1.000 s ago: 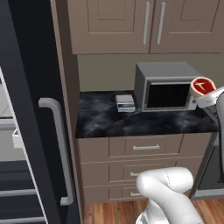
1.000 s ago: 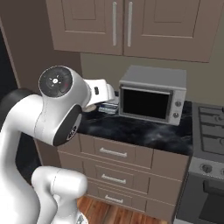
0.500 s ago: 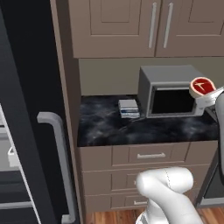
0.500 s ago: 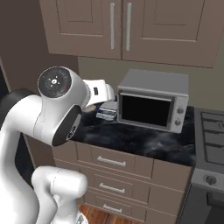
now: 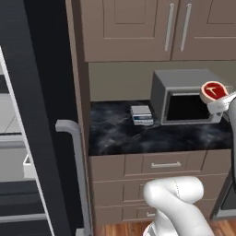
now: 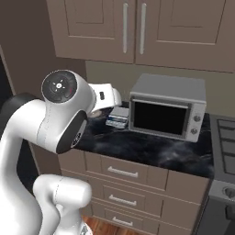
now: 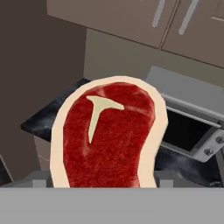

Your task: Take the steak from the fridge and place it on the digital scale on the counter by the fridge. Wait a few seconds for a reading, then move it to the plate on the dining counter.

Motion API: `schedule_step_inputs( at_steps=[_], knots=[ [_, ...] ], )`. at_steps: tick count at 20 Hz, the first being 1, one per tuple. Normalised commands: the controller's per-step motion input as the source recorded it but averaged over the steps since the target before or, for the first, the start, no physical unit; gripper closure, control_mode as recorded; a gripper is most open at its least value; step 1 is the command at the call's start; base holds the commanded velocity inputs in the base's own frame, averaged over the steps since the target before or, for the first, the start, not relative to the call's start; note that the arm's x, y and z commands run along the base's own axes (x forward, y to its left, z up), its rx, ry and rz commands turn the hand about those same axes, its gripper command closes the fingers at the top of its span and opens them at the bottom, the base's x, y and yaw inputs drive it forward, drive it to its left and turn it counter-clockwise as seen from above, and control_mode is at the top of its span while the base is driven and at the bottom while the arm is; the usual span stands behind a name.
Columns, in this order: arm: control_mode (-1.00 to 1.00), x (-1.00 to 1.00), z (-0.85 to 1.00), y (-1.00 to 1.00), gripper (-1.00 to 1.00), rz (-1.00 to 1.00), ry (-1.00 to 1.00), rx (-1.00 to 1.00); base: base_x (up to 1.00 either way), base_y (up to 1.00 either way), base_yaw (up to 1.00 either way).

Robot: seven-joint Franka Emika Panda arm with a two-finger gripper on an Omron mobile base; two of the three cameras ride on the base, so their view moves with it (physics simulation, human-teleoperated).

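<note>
The steak [image 5: 213,91], a red slab with a pale fat rim and a white T mark, hangs in the air in front of the microwave, and my gripper [image 5: 217,102] is shut on its lower edge. Close up in the hand view the steak [image 7: 109,135] stands upright and the fingertips show on either side of it. The digital scale [image 5: 141,114], small and silver-topped, lies on the black marbled counter [image 5: 120,138] left of the steak and lower; it also shows beside my white wrist [image 6: 118,117]. The dark fridge door [image 5: 41,115] with its grey bar handle [image 5: 76,156] stands open at the left.
A silver microwave [image 5: 184,97] [image 6: 167,106] stands on the counter right of the scale. Brown wall cabinets [image 5: 152,27] hang above, drawers with bar handles below. A stove edge [image 6: 225,137] is at the far right. My own upper arm [image 6: 59,114] blocks the left of the right base view.
The whole scene has slid across both base views, so the base has moved. The steak stays in the gripper at the same spot in the views.
</note>
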Motion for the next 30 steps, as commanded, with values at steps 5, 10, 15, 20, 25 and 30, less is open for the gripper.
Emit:
schedule_step_inputs(
  at_steps=[5, 10, 15, 20, 25, 30],
  knots=[
    [1.00, 0.00, 0.00, 0.00, 1.00, 0.00, 0.00, 0.00, 0.25, 0.60, -0.07],
    [1.00, 0.00, 0.00, 0.00, 1.00, 0.00, 0.00, 0.00, 0.62, 0.24, -0.04],
    [1.00, 0.00, 0.00, 0.00, 1.00, 0.00, 0.00, 0.00, 0.67, 0.00, 0.00],
    [1.00, 0.00, 0.00, 0.00, 1.00, 0.00, 0.00, 0.00, 0.46, -0.04, 0.01],
    [1.00, 0.00, 0.00, 0.00, 1.00, 0.00, 0.00, 0.00, 0.06, -0.01, 0.00],
    [1.00, 0.00, 0.00, 0.00, 1.00, 0.00, 0.00, 0.00, 0.00, 0.00, 0.00]
  ],
)
